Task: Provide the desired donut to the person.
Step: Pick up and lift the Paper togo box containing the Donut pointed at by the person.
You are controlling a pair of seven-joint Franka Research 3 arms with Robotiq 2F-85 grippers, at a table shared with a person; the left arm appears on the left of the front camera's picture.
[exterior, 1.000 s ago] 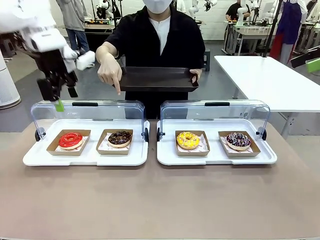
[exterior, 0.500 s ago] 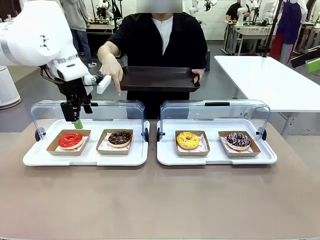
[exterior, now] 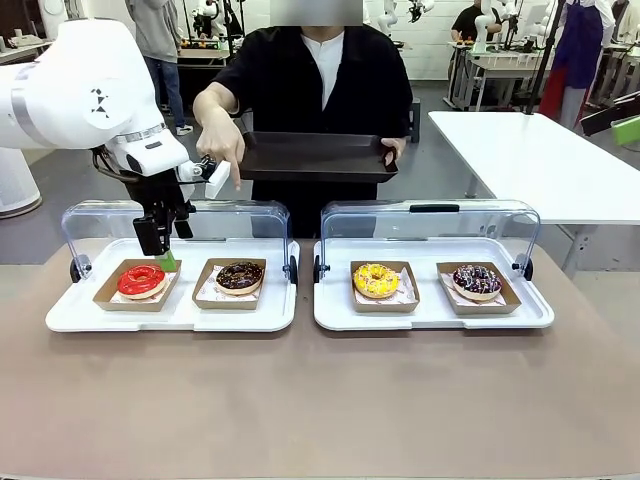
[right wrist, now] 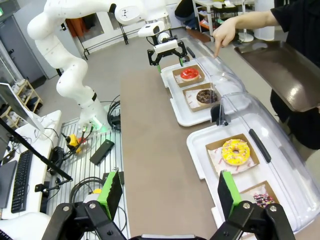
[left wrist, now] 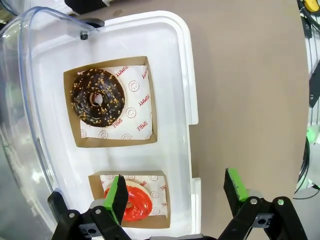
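The person (exterior: 320,70) stands across the table, holding a dark tray (exterior: 315,157) in one hand. The other hand (exterior: 222,150) points a finger down over the left case, roughly in line with the chocolate donut (exterior: 239,276) (left wrist: 97,97). A red donut (exterior: 141,280) (left wrist: 131,204) lies in a paper box beside it. My left gripper (exterior: 160,250) (left wrist: 176,189) hangs open just above the red donut's box, holding nothing. In the right wrist view my right gripper (right wrist: 169,194) is open and empty, far back from the table's near edge.
Two white trays (exterior: 80,318) (exterior: 430,318) have raised clear lids (exterior: 175,215) behind them. The right tray holds a yellow donut (exterior: 376,280) and a dark sprinkled donut (exterior: 477,281). The brown table (exterior: 320,400) is bare in front. A white table (exterior: 540,160) stands at the far right.
My left arm has swung right and down from the far left, bringing its open gripper over the red donut's box. The person's pointing hand has stayed in place.
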